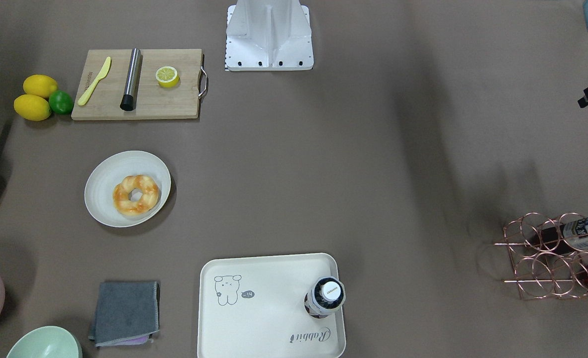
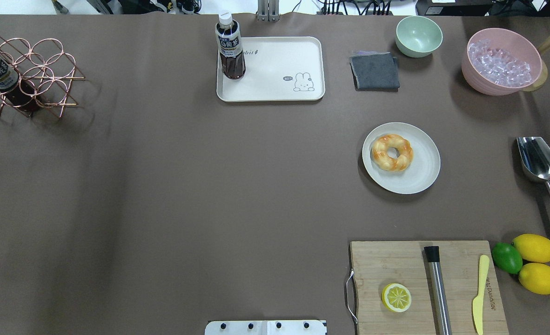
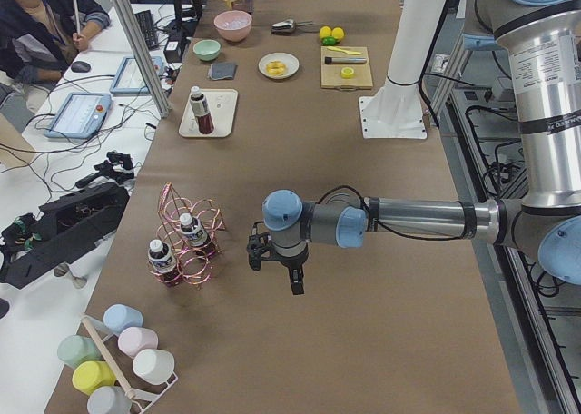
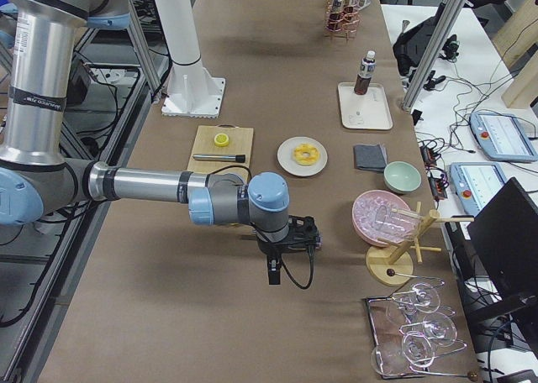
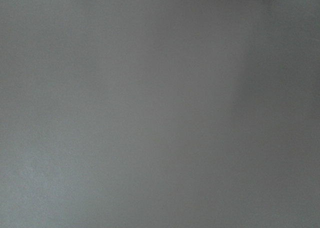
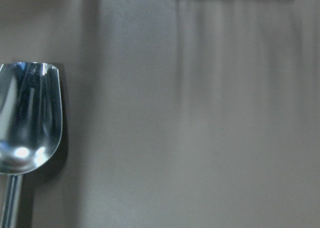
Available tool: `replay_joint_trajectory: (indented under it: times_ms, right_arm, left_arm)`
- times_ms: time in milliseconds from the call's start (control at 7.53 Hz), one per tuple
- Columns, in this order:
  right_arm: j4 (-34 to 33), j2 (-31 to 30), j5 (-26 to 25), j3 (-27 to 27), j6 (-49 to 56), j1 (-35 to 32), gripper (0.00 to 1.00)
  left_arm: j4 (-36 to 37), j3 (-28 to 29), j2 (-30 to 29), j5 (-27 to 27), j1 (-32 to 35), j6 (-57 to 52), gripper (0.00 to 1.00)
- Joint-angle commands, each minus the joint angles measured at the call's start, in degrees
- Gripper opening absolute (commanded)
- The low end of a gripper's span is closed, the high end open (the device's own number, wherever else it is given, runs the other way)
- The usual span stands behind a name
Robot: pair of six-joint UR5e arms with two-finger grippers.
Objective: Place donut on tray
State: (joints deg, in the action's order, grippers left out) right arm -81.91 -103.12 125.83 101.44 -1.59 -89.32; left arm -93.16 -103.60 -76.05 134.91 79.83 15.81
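Note:
The golden, orange-glazed donut (image 1: 136,194) lies on a round off-white plate (image 1: 102,201) on the robot's right half of the table; it also shows in the overhead view (image 2: 392,152). The cream tray (image 1: 264,318) with the rabbit drawing sits at the table's far edge (image 2: 275,70), a dark bottle (image 2: 230,46) standing in one corner. Both grippers show in the side views: the left gripper (image 3: 296,283) hangs over bare table near the wire rack, the right gripper (image 4: 273,274) over the table's right end. I cannot tell whether either is open or shut.
A wooden cutting board (image 2: 424,284) holds a lemon half (image 2: 396,297), a steel muddler and a yellow knife. Lemons and a lime (image 2: 506,257), a metal scoop (image 2: 539,163), an ice bowl (image 2: 503,60), a green bowl (image 2: 418,35), a grey cloth (image 2: 375,70) and a copper bottle rack (image 2: 23,74) are around.

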Motion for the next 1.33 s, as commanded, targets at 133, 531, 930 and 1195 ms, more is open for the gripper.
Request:
replay_joint_trajectory:
  times_ms: [133, 531, 930, 1195]
  right_arm:
    - [2.1, -0.1, -1.7, 0.3, 2.3, 0.1, 1.0]
    - [2.4, -0.7, 7.0, -0.6, 2.9, -0.2, 1.0]
    - [1.9, -0.2, 7.4, -0.6, 2.8, -0.2, 1.0]
    - [1.4, 0.8, 6.4, -0.2, 2.7, -0.2, 1.0]
  left_arm:
    - [-0.1, 0.1, 0.0, -0.1, 0.0, 0.0, 0.98]
    - [0.0, 0.1, 0.0, -0.1, 0.0, -0.1, 0.98]
    - [-0.1, 0.2, 0.0, -0.1, -0.7, -0.1, 0.98]
    - [-0.1, 0.2, 0.0, -0.1, -0.8, -0.1, 0.98]
